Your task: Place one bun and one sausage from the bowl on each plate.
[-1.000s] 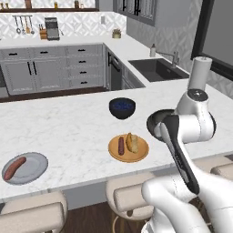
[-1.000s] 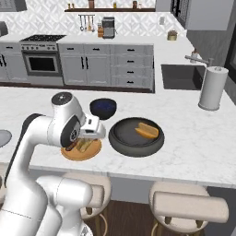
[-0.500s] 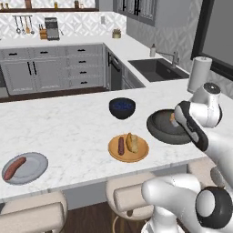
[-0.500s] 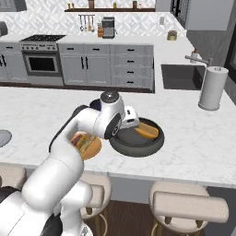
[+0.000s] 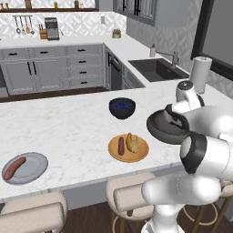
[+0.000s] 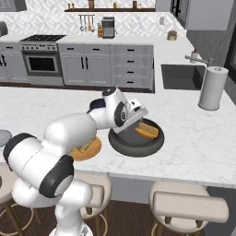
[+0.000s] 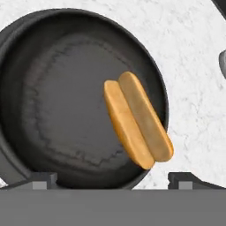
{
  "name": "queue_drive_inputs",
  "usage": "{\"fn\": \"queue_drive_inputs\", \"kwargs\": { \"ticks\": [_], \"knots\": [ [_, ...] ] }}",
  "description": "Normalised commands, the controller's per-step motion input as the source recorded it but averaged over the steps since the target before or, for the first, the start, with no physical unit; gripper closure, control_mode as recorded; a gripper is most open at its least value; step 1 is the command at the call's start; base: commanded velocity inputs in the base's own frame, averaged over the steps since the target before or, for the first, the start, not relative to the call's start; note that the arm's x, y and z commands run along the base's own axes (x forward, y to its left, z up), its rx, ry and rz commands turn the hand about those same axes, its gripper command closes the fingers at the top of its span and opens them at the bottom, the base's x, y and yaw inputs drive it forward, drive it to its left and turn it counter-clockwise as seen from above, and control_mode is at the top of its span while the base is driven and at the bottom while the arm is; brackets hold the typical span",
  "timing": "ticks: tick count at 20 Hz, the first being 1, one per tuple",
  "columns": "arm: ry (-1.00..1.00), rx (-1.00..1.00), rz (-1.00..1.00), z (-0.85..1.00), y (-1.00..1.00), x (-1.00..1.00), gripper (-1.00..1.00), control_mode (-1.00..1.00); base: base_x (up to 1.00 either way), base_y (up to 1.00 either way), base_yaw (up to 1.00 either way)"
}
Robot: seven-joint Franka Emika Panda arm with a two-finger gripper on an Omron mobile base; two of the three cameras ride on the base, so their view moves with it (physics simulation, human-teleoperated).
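At lower left of the left base view, your grey plate (image 5: 25, 168) carries one sausage (image 5: 14, 168) and lacks a bun. Mid-frame, the orange plate (image 5: 129, 148) already pairs a sausage (image 5: 121, 145) with a bun (image 5: 132, 142), behind it a navy bowl (image 5: 122, 108) on the marble table (image 5: 68, 123). At right, your hand (image 7: 112, 178) hangs over the dark bowl (image 7: 53, 101), fingers spread and empty, lined up on the last bun (image 7: 137, 119), which lies against the bowl's right wall, likely bound for the grey plate.
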Motion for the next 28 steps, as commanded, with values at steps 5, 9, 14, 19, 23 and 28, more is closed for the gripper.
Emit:
{"fn": "queue_drive_inputs", "kwargs": {
  "ticks": [5,9,14,19,23,28],
  "knots": [
    [0.10,0.01,0.03,-0.38,-0.51,0.30,-1.00,-1.00,0.00,0.00,0.00],
    [0.00,0.01,0.07,-0.03,-0.38,0.32,-1.00,-1.00,0.00,0.00,0.00],
    [0.02,0.00,0.15,-0.39,0.00,0.22,-1.00,-1.00,0.00,0.00,0.00],
    [0.02,0.00,0.10,-0.17,-0.10,0.25,-1.00,-1.00,0.00,0.00,0.00],
    [0.06,0.00,0.00,-0.17,-0.25,0.29,-1.00,-1.00,0.00,0.00,0.00],
    [0.07,0.00,0.00,-0.26,-0.08,0.21,-1.00,-1.00,0.00,0.00,0.00]
  ]
}}
